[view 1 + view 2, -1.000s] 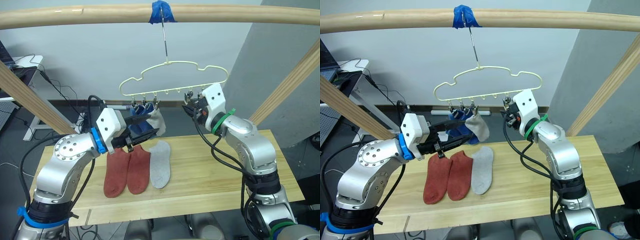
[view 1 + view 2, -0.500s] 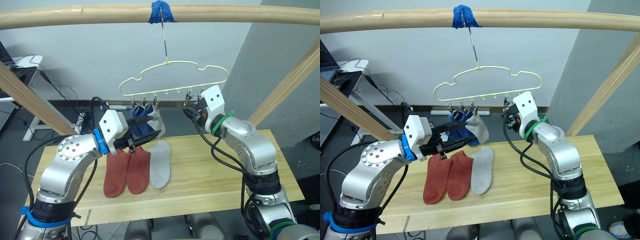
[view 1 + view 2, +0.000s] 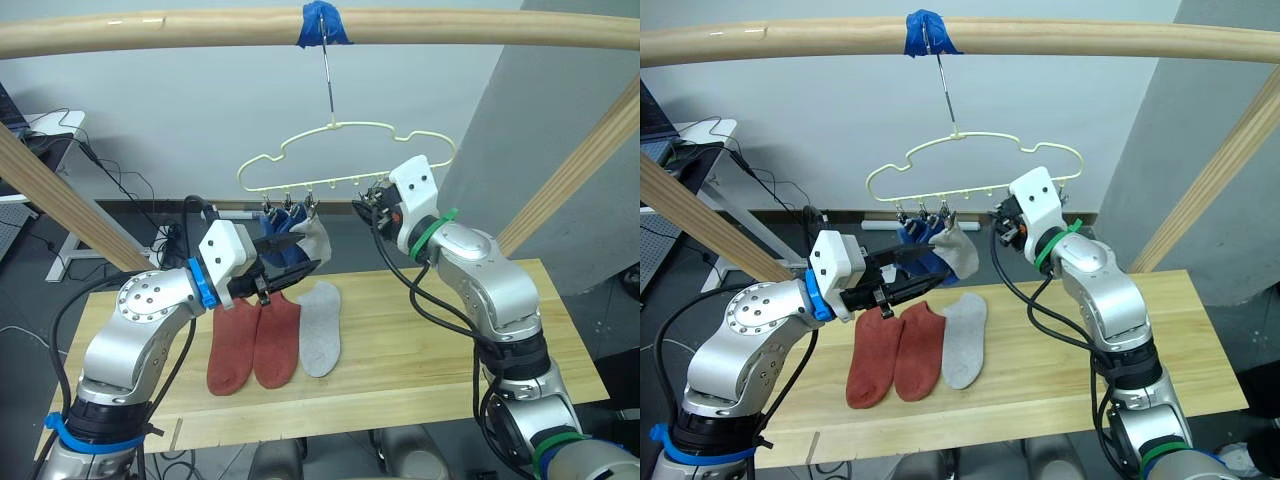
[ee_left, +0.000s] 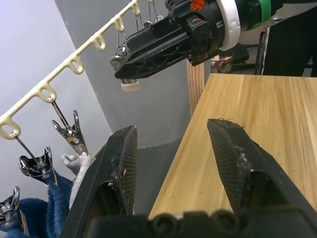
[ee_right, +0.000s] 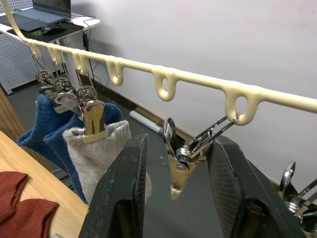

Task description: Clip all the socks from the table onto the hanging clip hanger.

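A thin, pale yellow wire clip hanger [image 3: 345,155] with a wavy outline hangs by its metal hook from a thick wooden pole [image 3: 150,32], at a wrap of blue tape [image 3: 323,22]. Small metal clips [image 5: 181,153] hang from loops along its lower bar. The three clips at the left end of the bar each hold a sock: two blue socks [image 5: 39,126] of fuzzy knit, and to their right one light grey sock [image 5: 101,153] of ribbed knit. Below, on the light wooden table [image 3: 430,340] with visible grain, three more socks lie flat side by side, touching: two rust-red socks [image 3: 255,340] on the left and one light grey sock [image 3: 320,328] on the right. The left gripper [image 4: 173,144] is raised above the table, just in front of the hanging socks, with its two black fingers [image 4: 124,158] part open and nothing between them. The right gripper [image 5: 181,168] is raised at the hanger bar toward its right part; its two black, textured fingers [image 5: 131,183] are part open, one on either side of a free metal clip that hangs tilted from a loop, without clamping it. Cables [image 3: 130,190] lie on the floor beyond the table on the far left.
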{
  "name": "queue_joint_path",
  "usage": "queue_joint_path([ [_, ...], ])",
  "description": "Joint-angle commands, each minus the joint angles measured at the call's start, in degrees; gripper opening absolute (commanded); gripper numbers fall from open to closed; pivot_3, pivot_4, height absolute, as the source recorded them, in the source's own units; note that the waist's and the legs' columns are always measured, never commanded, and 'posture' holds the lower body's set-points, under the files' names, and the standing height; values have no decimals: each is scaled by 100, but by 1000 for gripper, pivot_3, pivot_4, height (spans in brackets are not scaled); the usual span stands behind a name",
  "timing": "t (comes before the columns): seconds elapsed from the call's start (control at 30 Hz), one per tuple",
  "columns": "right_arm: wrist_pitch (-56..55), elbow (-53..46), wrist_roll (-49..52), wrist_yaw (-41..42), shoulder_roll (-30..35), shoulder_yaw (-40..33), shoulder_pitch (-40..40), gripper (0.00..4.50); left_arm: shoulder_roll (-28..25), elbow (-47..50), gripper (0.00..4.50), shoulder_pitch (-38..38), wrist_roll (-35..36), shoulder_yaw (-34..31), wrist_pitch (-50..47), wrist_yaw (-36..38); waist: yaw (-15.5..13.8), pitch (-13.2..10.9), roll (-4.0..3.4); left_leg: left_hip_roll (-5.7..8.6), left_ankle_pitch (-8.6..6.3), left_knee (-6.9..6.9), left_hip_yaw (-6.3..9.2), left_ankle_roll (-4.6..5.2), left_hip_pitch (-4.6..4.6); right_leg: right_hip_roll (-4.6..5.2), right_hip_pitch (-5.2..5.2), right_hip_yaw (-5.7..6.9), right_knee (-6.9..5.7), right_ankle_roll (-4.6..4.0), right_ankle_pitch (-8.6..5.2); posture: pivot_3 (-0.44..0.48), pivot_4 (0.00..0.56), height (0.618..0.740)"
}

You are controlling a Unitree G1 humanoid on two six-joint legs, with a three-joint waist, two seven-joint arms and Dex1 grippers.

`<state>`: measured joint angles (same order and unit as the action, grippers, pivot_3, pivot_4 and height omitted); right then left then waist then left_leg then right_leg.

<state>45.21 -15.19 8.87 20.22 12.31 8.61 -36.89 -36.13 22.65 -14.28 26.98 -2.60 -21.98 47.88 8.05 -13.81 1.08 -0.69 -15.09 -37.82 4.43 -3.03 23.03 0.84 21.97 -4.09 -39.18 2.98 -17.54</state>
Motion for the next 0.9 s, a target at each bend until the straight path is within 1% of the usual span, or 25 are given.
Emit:
queue_joint_path([
  [0.03,-221,-88,-7,-11,-56,1,-85,1820,55,162,2479,7,97,-80,-22,-92,0,0,0,0,0,-1,0,0,0,0,0,0,-1,0,0,-167,182,740],
  [0.5,-330,68,43,-149,-378,-177,-135,1820,200,327,2479,223,119,-35,-175,-270,8,1,0,0,1,-9,-1,0,-2,0,11,-2,-37,0,0,-168,182,740],
  [0.87,-275,117,108,-274,-602,-280,-167,1820,340,393,2479,384,75,11,-242,-434,11,1,0,-1,2,-10,-2,0,-2,0,14,-3,-42,0,0,-170,185,740],
  [0.9,-271,123,113,-285,-621,-286,-168,1632,364,389,2479,393,68,14,-251,-458,11,1,0,-1,2,-10,-2,0,-2,0,14,-3,-43,0,0,-171,185,740],
])
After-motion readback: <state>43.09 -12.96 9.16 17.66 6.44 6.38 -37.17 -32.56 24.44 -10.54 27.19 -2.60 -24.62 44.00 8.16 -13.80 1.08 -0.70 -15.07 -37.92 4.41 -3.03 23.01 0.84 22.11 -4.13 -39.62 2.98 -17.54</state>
